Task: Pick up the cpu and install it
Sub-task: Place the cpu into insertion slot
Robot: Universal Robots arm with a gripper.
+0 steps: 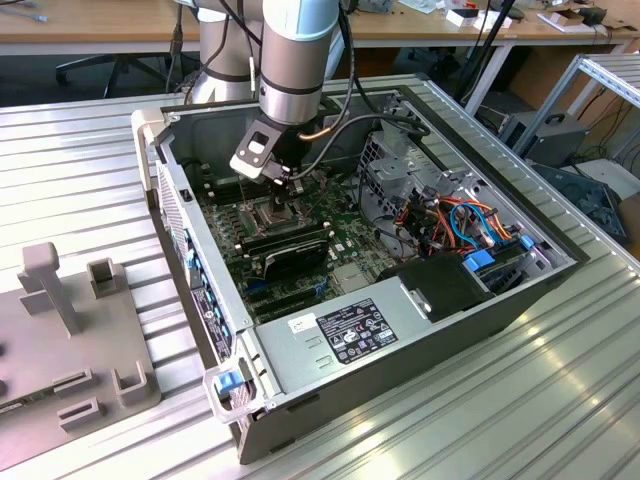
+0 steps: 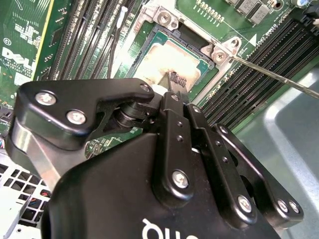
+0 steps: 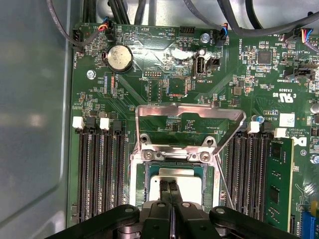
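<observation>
The end effector (image 3: 169, 185), fingers pressed together and gripping nothing, rests on the cpu (image 3: 192, 188), which lies flat, metal top up, squared inside the socket (image 3: 174, 170).

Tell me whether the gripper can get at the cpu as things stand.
Probably yes. In the first wrist view the gripper sits right over the cpu, fingertips together at its metal top. The socket's metal frame is swung open, so nothing looks to be in the way.

My arm (image 1: 292, 75) is silver-grey with a pale blue cap (image 1: 300, 15), black cable (image 1: 345, 50) alongside; my pincer (image 2: 175, 82) is black, studded with silver screws (image 2: 180, 179).
</observation>
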